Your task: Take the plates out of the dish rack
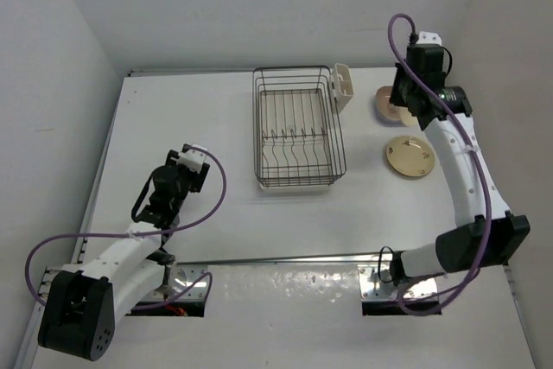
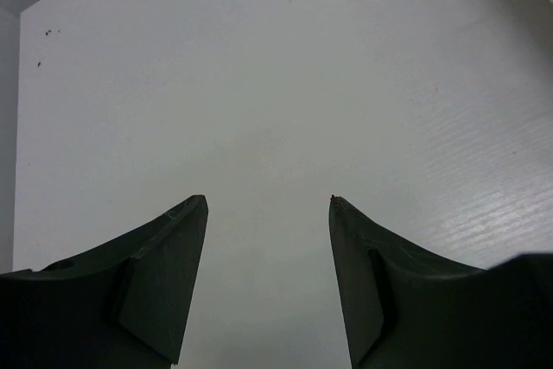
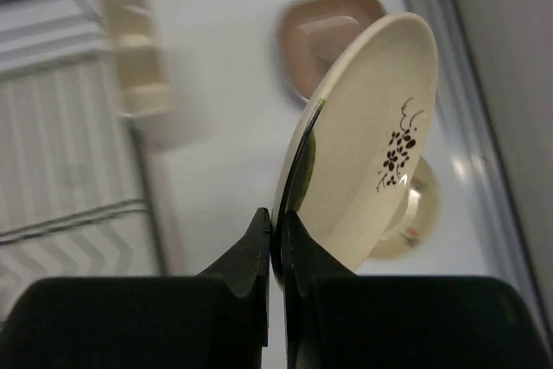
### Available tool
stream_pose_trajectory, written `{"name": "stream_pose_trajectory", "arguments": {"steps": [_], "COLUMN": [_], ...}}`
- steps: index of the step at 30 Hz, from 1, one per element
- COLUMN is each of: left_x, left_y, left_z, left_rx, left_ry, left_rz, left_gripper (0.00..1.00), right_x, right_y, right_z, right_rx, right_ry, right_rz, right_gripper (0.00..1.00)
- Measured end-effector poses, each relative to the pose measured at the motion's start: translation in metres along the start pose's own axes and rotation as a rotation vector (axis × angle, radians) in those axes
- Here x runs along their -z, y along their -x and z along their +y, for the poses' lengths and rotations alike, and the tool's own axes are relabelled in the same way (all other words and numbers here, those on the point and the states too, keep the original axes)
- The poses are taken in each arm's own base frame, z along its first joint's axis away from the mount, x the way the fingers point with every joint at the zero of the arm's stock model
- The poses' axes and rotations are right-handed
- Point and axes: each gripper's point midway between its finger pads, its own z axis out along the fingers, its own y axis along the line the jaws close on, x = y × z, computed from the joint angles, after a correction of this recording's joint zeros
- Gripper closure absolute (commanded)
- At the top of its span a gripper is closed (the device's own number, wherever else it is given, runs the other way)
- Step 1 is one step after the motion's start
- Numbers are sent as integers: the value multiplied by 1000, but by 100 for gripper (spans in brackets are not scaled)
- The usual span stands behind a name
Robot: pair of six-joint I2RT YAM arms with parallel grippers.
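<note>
Unloading, set-down phase. R end effector [image 3: 276, 224] pinched on rim of cream floral plate [image 3: 371, 136], held edge-up over tabletop [image 3: 225, 127], right of dish rack [image 1: 298, 131], near pinkish-beige dish [image 3: 324, 28]. L end effector [image 2: 268, 205] parted, empty. Next, prob.: lower, tilt flat, release.

No writing, label or number is readable.

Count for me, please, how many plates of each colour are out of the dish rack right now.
cream plate with a dark floral motif, pinched on edge in the right gripper: 1
pinkish-beige plate, rounded-square, on the table: 1
yellow-gold plate, round, on the table: 1
Total: 3 plates out; the dish rack holds none.
</note>
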Motion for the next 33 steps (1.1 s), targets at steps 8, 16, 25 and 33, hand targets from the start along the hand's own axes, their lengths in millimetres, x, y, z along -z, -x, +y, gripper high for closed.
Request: {"name": "stream_pose_trajectory", "arguments": {"steps": [8,16,25,33], "left_x": [-2,-2,-2,-2], "left_y": [-2,-2,-3,-3], "left_z": [2,3,6,7], "left_rx": [0,0,0,-1], "left_ry": [13,23,40,42], "left_rz": [6,8,14,16], "left_gripper": [35,35,34,34], "right_x": [-47,-78,-100,-112], "right_y": [-139,-194,-220,-222], "right_z": [-110,-131,-123,-117], "right_rx": [215,314,362,399], "right_ry": [-306,-321,-307,-314], "right_rz": [480,684,767,764], "right_gripper": [100,100,100,99]}}
